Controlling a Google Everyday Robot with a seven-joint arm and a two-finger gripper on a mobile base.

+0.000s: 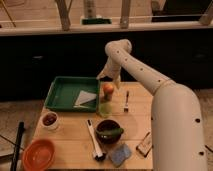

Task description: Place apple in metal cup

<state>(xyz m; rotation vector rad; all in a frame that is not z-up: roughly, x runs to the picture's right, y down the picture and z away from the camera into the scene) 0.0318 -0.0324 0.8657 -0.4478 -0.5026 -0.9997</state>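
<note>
apple (108,89) over cup (105,108), jaws just above apple, tray (65,92) left, fork (126,101) right

The white arm (145,80) stretches from the thick body (177,135) at 5 o'clock up toward 11 o'clock and bends there. The gripper (110,78) hangs below the bend, just above the centre of the view, pointing to 6 o'clock.

White tubular arm (150,80), dark screw dots; pale claw (111,79) above apple (108,89)

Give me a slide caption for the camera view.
Gripper hovers just above the apple, beside the green tray.
</note>
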